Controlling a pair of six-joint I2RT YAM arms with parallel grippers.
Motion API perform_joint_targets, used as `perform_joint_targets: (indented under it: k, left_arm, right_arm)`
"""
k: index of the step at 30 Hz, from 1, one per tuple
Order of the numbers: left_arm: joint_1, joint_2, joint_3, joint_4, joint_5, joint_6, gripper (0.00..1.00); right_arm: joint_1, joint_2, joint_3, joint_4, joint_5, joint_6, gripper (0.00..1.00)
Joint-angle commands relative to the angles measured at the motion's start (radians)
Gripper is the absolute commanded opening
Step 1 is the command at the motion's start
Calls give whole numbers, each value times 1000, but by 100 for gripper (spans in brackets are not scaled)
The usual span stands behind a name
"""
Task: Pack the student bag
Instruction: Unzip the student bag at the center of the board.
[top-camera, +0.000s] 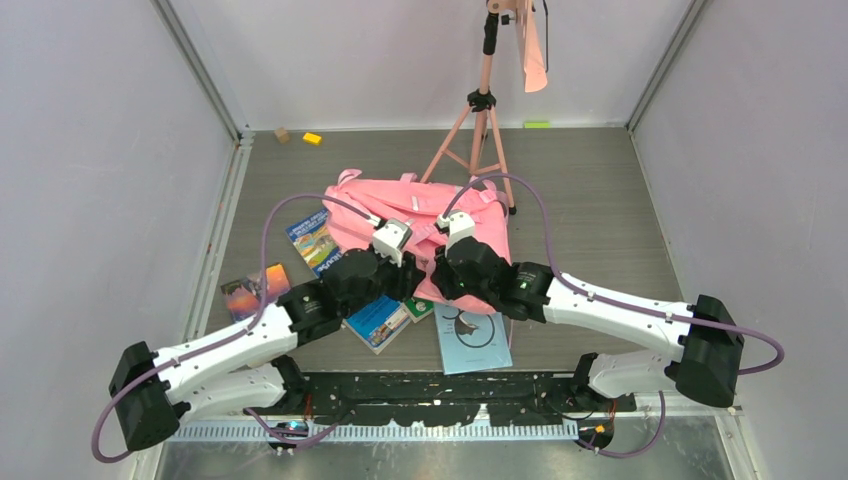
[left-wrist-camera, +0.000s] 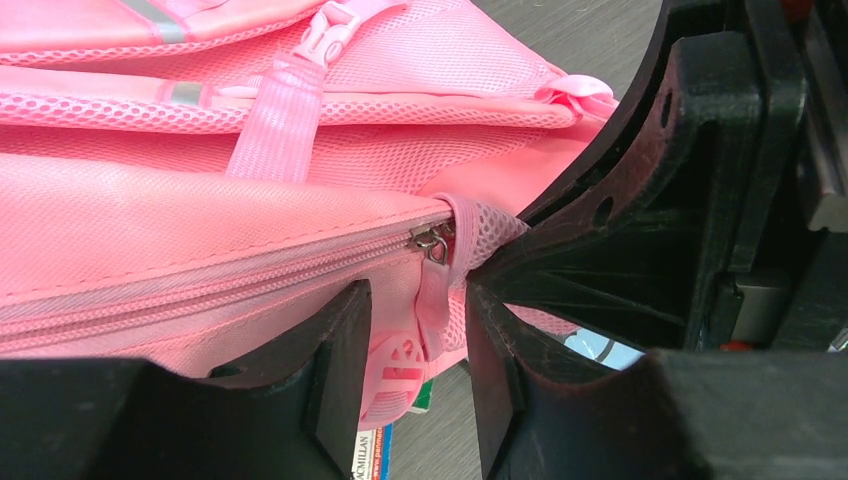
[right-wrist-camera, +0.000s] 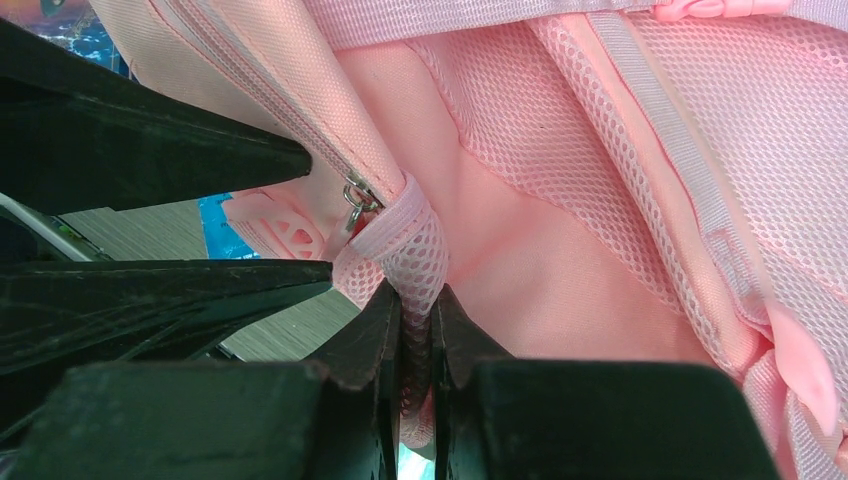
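The student bag (top-camera: 420, 225) is seen lying on the grey table (top-camera: 580, 190), roughly at its centre, with both arms brought together over the bag's near edge.

Right gripper (right-wrist-camera: 416, 335): the jaws are shown almost fully closed — pinched on a tab of pink mesh fabric (right-wrist-camera: 400, 240) at the end of the bag's zip line. The metal zip slider (right-wrist-camera: 355, 205) is seen just beside this pinched tab, at the top of it.

Left gripper (left-wrist-camera: 418, 330): the jaws are shown partly open, a narrow gap being left between them. The pink zip pull (left-wrist-camera: 432, 295) hangs from the slider down into that gap; whether either finger is pressed against it cannot be told. The right gripper's black body is seen immediately to the right, touching or nearly touching the bag's mesh corner.

Surroundings: several books are laid on the table around the bag — one blue book (top-camera: 312, 240) at its left edge, another (top-camera: 378, 322) partly under the left arm, a dark-covered one (top-camera: 255, 290) further left, and a pale blue booklet (top-camera: 472, 340) near the arm bases. A pink tripod (top-camera: 478, 130) is stood behind the bag, and a small yellow block (top-camera: 313, 139) lies by the far wall.
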Motion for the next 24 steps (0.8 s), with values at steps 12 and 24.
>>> perform_joint_targets:
  k: [12, 24]
  left_arm:
    - [-23, 66, -3, 79, -24, -29, 35]
    - [-28, 79, 1, 67, -78, -35, 10]
  right_arm:
    - [-12, -66, 38, 81, 81, 59, 0]
    - [-17, -72, 34, 81, 83, 59, 0]
